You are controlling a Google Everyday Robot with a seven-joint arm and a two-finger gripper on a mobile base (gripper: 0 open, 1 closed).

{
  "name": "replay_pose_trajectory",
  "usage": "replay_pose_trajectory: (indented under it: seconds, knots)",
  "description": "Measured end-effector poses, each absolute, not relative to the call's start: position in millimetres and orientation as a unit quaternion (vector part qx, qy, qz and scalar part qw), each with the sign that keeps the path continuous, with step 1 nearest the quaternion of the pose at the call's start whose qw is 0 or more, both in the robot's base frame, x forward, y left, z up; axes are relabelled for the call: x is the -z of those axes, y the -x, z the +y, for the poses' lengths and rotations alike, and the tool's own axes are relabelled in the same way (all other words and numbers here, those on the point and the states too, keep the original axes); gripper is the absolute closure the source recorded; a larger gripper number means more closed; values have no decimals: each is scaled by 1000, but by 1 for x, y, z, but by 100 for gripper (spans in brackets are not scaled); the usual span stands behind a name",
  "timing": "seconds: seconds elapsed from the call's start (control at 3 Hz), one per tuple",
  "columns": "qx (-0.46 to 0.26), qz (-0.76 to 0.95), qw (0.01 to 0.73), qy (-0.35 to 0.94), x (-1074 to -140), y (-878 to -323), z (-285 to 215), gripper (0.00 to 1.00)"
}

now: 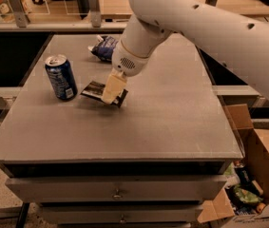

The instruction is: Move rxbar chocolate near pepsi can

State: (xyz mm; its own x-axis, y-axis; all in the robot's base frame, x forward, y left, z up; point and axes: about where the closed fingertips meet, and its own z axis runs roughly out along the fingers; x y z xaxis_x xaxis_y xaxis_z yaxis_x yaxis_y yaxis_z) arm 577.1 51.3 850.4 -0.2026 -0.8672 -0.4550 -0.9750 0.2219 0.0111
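One gripper [110,98] on flat glossy rxbar chocolate [92,90]

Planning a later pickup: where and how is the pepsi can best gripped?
Take the pepsi can by its upper side wall, probably from above with fingers on opposite sides: it stands upright, round, top unobstructed. The gripper, beside it, holds the rxbar chocolate.
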Motion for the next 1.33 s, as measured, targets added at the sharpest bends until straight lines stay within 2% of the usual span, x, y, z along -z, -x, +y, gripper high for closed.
replay_pose_trajectory:
  seconds: [0.33, 1.33]
  knots:
    - [-148, 766, 174, 601, -845, -580, 67, 85]
    - [-152, 770, 154, 601, -834, -581, 86, 15]
